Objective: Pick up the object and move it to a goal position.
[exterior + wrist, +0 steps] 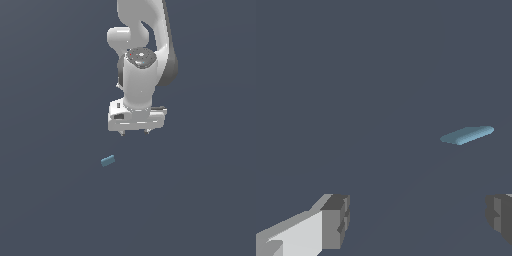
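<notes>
Fingers (336, 220) spread wide, tips cropped in the wrist view, apart from the teal block (107, 160).

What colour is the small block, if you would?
Teal-blue block, matte; clearest in the wrist view.

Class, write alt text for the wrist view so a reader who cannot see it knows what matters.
A small teal-blue block lies flat on a plain dark grey surface, beyond the open gripper and not between its fingers. Two grey fingertips show at the picture's edge, spread wide apart and holding nothing.
</notes>
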Action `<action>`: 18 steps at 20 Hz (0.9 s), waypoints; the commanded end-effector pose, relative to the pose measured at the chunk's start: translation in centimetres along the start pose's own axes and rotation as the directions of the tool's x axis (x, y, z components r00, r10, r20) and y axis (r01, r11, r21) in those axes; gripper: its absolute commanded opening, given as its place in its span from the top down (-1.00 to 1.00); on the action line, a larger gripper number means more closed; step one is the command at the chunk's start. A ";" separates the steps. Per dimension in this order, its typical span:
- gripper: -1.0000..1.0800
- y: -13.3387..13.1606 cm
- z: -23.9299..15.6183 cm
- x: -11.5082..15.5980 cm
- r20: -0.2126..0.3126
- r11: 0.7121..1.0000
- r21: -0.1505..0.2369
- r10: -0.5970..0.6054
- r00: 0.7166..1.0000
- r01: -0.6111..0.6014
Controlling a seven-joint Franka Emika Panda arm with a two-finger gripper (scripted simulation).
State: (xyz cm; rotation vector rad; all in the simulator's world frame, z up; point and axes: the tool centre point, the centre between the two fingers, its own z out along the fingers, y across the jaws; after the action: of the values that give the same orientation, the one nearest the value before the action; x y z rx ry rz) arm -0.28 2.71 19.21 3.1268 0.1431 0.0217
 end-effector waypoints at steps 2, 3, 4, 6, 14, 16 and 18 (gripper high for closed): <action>-0.92 0.2 0.2 0.1 0.001 1.000 0.001 0.020 1.000 -0.020; -0.92 0.3 0.3 0.1 0.002 1.000 0.002 0.031 1.000 -0.031; -0.92 0.4 0.4 0.2 0.002 0.999 0.003 0.043 0.999 -0.043; -0.92 0.7 0.6 0.3 0.003 0.997 0.005 0.073 0.997 -0.073; -0.92 2.5 2.2 1.1 0.011 0.966 0.013 0.260 0.966 -0.260; -0.92 3.1 2.8 1.3 0.014 0.946 0.015 0.322 0.946 -0.323; -0.92 3.8 3.4 1.6 0.017 0.921 0.015 0.389 0.921 -0.389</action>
State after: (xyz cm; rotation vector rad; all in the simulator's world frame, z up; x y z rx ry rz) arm 1.44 -0.46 16.33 3.1239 -0.4004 0.0049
